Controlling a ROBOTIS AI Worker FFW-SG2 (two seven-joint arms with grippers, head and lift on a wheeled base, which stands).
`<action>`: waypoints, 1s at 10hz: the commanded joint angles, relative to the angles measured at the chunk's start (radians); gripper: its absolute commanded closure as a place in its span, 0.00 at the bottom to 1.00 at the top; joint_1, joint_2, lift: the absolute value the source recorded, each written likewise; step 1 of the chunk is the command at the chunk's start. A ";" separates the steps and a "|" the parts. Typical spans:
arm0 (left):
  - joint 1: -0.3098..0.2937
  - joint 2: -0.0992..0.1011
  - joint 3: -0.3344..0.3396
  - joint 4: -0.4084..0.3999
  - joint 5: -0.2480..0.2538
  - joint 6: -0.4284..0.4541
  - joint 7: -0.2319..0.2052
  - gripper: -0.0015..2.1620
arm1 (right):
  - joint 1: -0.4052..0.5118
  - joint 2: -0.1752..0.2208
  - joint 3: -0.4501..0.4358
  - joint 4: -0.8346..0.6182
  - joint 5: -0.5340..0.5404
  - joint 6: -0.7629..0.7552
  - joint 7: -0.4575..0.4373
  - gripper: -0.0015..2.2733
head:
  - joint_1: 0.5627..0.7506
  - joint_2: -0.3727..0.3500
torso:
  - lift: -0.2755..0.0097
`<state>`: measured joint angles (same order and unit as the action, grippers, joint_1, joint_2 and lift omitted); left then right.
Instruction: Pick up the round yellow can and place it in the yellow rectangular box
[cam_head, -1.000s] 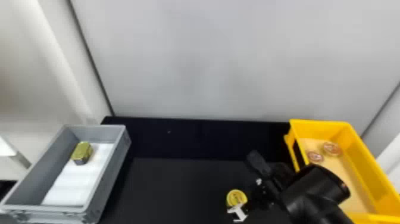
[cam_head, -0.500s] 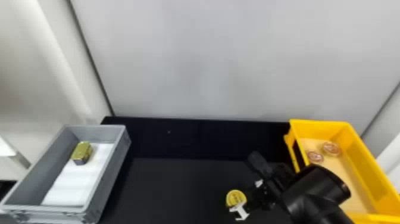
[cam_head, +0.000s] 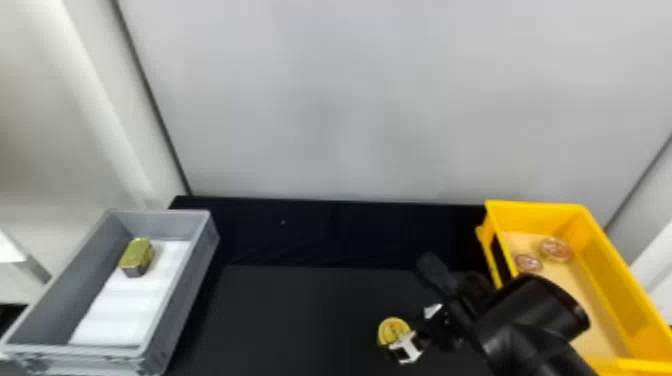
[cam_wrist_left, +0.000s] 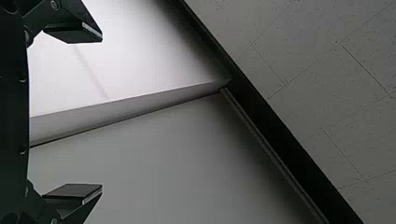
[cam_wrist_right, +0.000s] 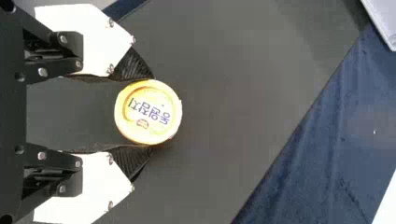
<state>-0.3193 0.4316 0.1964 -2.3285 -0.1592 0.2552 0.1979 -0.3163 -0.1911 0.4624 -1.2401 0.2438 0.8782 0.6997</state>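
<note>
The round yellow can (cam_wrist_right: 148, 112) is on or just above the tabletop (cam_head: 300, 310), lid up, held at its sides; whether its base touches, I cannot tell. The right gripper (cam_wrist_right: 150, 113) has its fingers (cam_wrist_right: 133, 67) closed on opposite edges of the can, near their tips, with the hold falling about across its middle. That is the right place to take it: the wall looks like firm metal or stiff plastic, probably modest in weight if full, unlikely to crush under a measured squeeze. A smooth, curved side could roll or slip out of a tip-only grip, so an even pinch and a level lift would suit it. The yellow rectangular box (cam_head: 605, 260) lies between two and three o'clock of the can, with two round tins (cam_head: 556, 248) inside towards its far end. Just past nine o'clock, well apart, is a grey box (cam_head: 185, 290) with a gold-topped block (cam_head: 137, 254) in it. The left gripper (cam_wrist_left: 102, 114) is empty, its fingers spread wide.
</note>
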 joint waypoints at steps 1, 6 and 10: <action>0.000 0.000 0.000 0.000 0.001 0.001 0.000 0.07 | 0.000 -0.001 -0.002 -0.002 0.008 -0.002 0.017 0.30 | 0.53 0.59 | 0.93; 0.009 0.000 0.000 -0.003 0.003 0.010 -0.001 0.07 | 0.032 -0.013 -0.040 -0.144 0.062 0.060 0.091 0.30 | 0.53 0.59 | 0.93; 0.006 0.018 -0.001 -0.008 0.003 0.030 -0.001 0.07 | 0.003 -0.027 -0.088 -0.282 0.060 0.081 0.097 0.30 | 0.53 0.59 | 0.93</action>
<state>-0.3115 0.4419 0.1977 -2.3342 -0.1564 0.2755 0.1964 -0.2988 -0.2096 0.3958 -1.4727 0.3046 0.9542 0.7963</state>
